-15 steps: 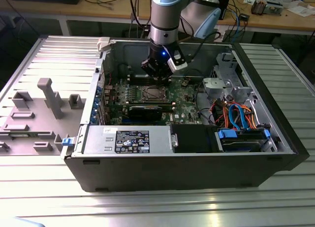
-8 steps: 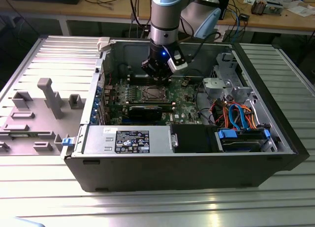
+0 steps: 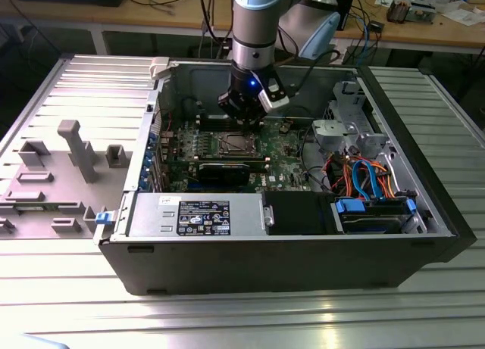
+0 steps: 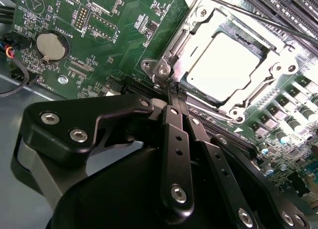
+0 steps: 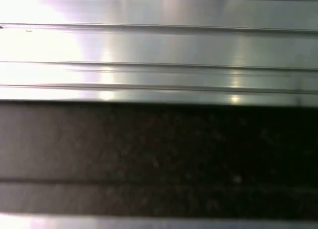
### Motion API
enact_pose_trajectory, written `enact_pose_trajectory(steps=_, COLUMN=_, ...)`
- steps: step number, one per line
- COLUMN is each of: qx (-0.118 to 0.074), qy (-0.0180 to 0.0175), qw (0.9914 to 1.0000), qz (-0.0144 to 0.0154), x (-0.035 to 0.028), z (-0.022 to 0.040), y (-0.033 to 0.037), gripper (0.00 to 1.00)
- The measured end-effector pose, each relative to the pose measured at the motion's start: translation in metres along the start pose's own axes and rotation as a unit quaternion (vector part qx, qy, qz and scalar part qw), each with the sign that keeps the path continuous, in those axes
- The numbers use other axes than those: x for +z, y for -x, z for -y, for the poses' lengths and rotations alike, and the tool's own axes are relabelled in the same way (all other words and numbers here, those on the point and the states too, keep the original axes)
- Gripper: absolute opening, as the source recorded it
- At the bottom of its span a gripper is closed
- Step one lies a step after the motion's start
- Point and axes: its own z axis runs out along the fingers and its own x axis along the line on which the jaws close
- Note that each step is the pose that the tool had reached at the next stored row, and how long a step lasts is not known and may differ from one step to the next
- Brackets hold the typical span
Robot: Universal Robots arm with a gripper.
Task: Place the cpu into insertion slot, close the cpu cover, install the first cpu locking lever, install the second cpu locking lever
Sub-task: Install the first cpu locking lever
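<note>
one end effector (image 4: 174, 92), fingers pressed together, tips just beside the seated cpu (image 4: 223, 65) under its cpu cover (image 4: 196, 28).

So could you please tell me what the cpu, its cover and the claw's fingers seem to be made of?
The cpu top looks like smooth bare metal: it glares near white under the light. The cover seems to be stamped silver steel, with bright bent edges and a reflective sheen. The claw's fingers look like matte black metal or hard plastic, held by shiny screws; which one, the look leaves open.

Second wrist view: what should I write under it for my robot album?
Shut gripper at the corner of the cover, closed over the cpu in its slot.
</note>
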Motion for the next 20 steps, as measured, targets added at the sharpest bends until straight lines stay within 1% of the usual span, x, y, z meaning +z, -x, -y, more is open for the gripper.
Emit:
enact_pose_trajectory(steps=6, qx=0.000, qy=-0.0014, qw=1.00000, qz=0.0000, x=0.0022, z=0.0001, y=-0.0001, gripper=0.11)
enact_pose_trajectory(steps=7, qx=0.000, qy=0.0005, qw=1.00000, qz=0.0007, x=0.0033, z=-0.0005, y=0.0002, gripper=0.11)
enact_pose_trajectory(steps=9, qx=0.000, qy=-0.0010, qw=1.00000, qz=0.0002, x=0.0040, z=-0.0001, y=0.0001, gripper=0.11)
enact_pose_trajectory(steps=11, qx=0.000, qy=-0.0013, qw=1.00000, qz=0.0000, x=0.0040, z=0.0001, y=-0.0001, gripper=0.11)
enact_pose_trajectory(steps=12, qx=0.000, qy=-0.0002, qw=1.00000, qz=0.0000, x=0.0039, z=0.0001, y=-0.0001, gripper=0.11)
enact_pose_trajectory(steps=15, qx=0.000, qy=0.0052, qw=0.99999, qz=0.0003, x=0.0030, z=-0.0007, y=0.0000, gripper=0.11)
enact_pose_trajectory(steps=16, qx=0.000, qy=0.0062, qw=0.99998, qz=0.0005, x=0.0021, z=-0.0009, y=0.0001, gripper=0.11)
enact_pose_trajectory(steps=17, qx=0.000, qy=0.0066, qw=0.99998, qz=0.0005, x=0.0010, z=-0.0009, y=0.0001, gripper=0.11)
enact_pose_trajectory(steps=19, qx=0.000, qy=0.0062, qw=0.99998, qz=0.0002, x=-0.0030, z=-0.0009, y=0.0001, gripper=0.11)
enact_pose_trajectory(steps=20, qx=0.000, qy=0.0058, qw=0.99998, qz=0.0002, x=-0.0060, z=-0.0010, y=0.0001, gripper=0.11)
